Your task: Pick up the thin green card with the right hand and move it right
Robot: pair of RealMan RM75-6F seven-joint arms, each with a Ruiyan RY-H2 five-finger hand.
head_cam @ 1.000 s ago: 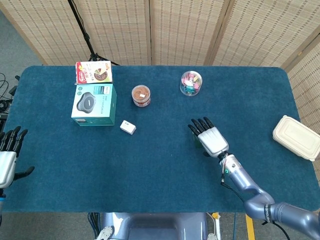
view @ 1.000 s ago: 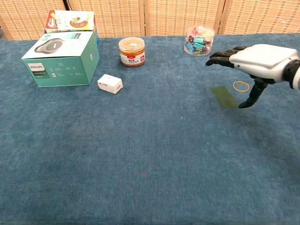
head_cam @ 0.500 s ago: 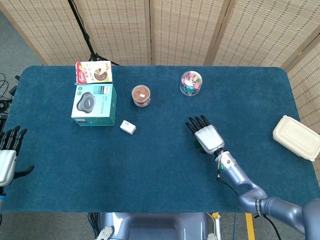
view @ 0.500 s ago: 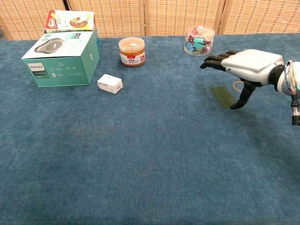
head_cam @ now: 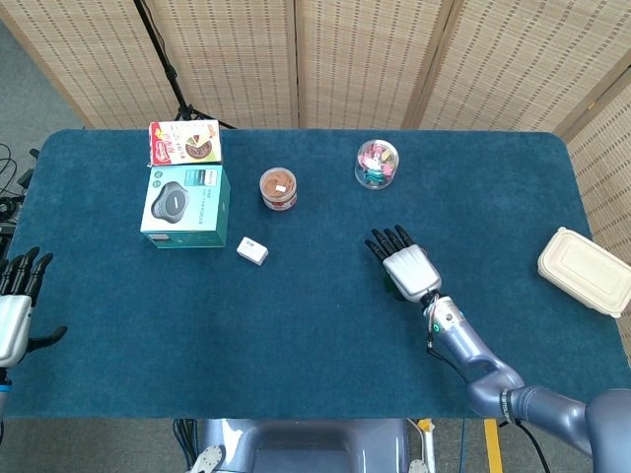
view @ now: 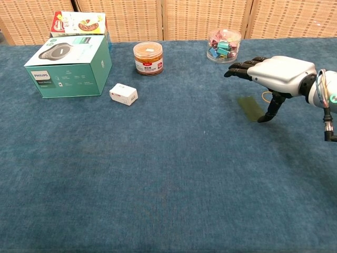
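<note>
Head view: right hand slid a little leftward, flat and spread over the card, hiding it. Left hand idle, fingers apart.

Chest view: card flat on cloth, thumb tip at its right edge (no grip yet); lifting still ahead.

Right hand flat, fingers outstretched.

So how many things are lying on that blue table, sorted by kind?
Boxes: 3 (teal box, snack box, small white box)
Jars: 2 (brown jar, clip jar)
Cards: 1 (green card)
Rubber bands: 1
Food containers: 1
Total: 8
</note>
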